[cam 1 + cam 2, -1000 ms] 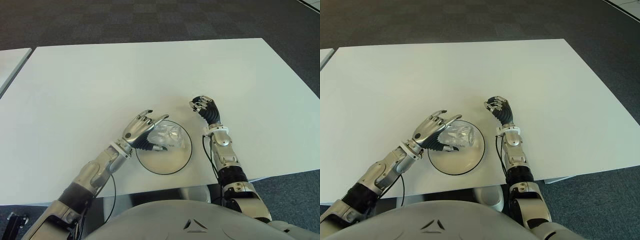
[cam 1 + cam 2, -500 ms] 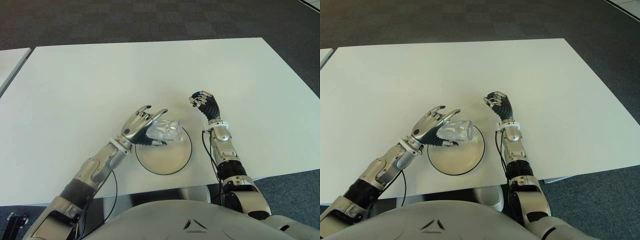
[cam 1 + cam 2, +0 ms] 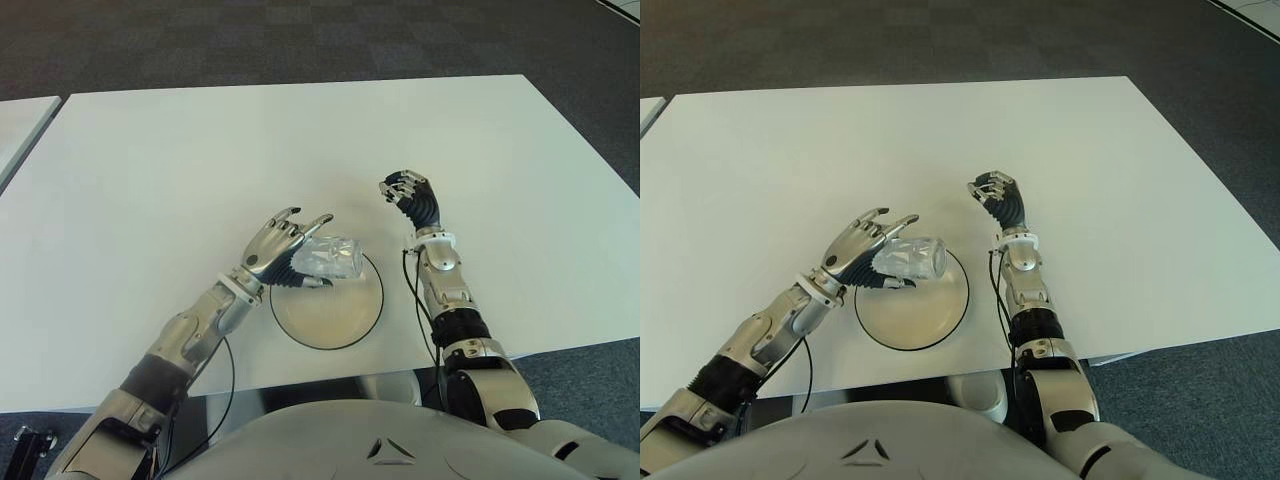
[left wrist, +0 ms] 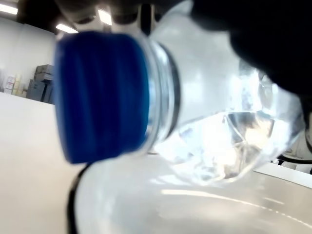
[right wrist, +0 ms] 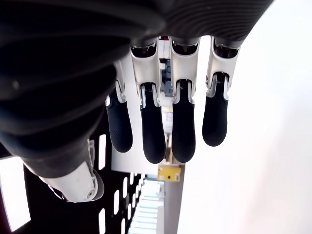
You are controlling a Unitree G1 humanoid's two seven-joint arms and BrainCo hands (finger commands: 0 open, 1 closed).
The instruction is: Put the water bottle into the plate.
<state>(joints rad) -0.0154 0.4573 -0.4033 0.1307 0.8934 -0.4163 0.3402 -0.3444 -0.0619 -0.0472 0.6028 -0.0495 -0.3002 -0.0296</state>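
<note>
A clear water bottle (image 3: 334, 258) with a blue cap (image 4: 102, 95) lies on its side in my left hand (image 3: 296, 243). The thumb sits under it and the fingers arch loosely over it. The bottle hangs just above the far left rim of the round white plate (image 3: 340, 318), which has a dark edge and lies near the table's front. In the left wrist view the plate (image 4: 156, 204) shows right below the bottle's body (image 4: 229, 136). My right hand (image 3: 404, 189) hovers to the right of the plate, fingers (image 5: 165, 131) curled with nothing in them.
The white table (image 3: 200, 150) stretches wide beyond and to both sides of the plate. A second table's corner (image 3: 18, 125) shows at the far left across a narrow gap. Dark carpet (image 3: 300, 40) lies past the far edge.
My left hand has carried the bottle from over the plate's middle up and back to its far left rim. The right hand has shifted slightly away from me.
</note>
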